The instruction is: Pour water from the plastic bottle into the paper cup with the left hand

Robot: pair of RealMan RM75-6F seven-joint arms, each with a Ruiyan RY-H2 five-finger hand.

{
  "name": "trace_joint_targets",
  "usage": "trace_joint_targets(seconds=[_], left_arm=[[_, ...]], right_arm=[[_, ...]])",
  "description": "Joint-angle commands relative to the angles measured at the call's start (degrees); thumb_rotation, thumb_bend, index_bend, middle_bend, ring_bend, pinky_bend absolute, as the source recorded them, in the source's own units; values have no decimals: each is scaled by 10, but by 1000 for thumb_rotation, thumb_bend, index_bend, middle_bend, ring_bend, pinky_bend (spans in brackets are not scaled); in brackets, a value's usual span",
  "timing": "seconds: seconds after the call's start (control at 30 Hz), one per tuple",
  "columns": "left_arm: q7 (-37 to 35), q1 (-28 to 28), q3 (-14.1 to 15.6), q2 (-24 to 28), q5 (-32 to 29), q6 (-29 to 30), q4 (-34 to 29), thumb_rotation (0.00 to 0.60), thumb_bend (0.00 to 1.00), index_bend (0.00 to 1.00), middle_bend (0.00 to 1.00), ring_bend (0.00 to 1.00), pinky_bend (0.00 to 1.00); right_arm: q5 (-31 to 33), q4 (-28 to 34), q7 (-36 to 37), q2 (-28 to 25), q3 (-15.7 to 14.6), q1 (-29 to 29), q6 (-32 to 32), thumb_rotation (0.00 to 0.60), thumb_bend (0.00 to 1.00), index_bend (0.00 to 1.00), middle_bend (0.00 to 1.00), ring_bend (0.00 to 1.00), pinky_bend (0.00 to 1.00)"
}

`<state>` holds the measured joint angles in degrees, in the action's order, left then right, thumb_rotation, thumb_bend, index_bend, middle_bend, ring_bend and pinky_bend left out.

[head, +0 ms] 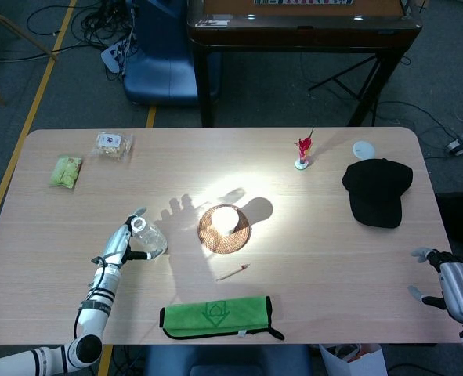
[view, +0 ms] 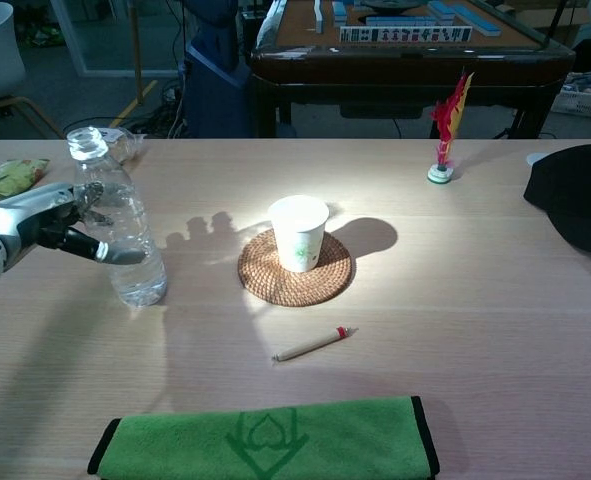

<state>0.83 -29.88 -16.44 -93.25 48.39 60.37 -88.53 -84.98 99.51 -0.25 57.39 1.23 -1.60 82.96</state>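
Robot hand [view: 50, 222] at bottle [view: 120, 230] — wooden table [view: 495, 330]

Honestly nothing here is readable. The green cloth [view: 265, 437] has a darker green emblem printed in the middle, but it's just a shape, no letters. The paper cup [view: 299, 232] has a small green mark on its side, too tiny to make out. The two snack packets [head: 113, 144] [head: 66, 170] have printing that's way too blurry.

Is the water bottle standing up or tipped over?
Standing up. The plastic bottle stands on its base on the table, mouth pointing up, no cap.
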Motion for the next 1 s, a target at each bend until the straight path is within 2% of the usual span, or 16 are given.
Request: trace_joint_targets(seconds=[0.03,0.27,0.53,0.6,0.7,1.0], left_arm=[[0,-2,-2,-8,2,4,7,600,76,115,103,150,262],[13,-7,-11,-35,-14,17,23,600,76,226,186,209,263],[19,-12,-21,-55,-24,22,27,600,76,353,330,310,291],[21,-13,-21,-61,-20,28,32,600,76,402,364,339,313],[28,-14,-19,-68,-13,35,37,600,76,530,447,406,369],[40,-15,-10,-85,23,58,56,600,75,662,588,514,525]], right_arm=[[0,0,0,0,0,0,0,600,0,371,416,403,454],[-2,1,3,-3,1,2,6,600,0,371,416,403,454],[-4,1,10,-6,2,5,12,600,0,371,416,403,454],[-4,2,11,-6,2,5,13,600,0,371,416,403,454],[-4,2,12,-6,3,6,13,600,0,371,416,403,454],[-5,3,13,-8,2,7,14,600,0,371,416,403,454]])
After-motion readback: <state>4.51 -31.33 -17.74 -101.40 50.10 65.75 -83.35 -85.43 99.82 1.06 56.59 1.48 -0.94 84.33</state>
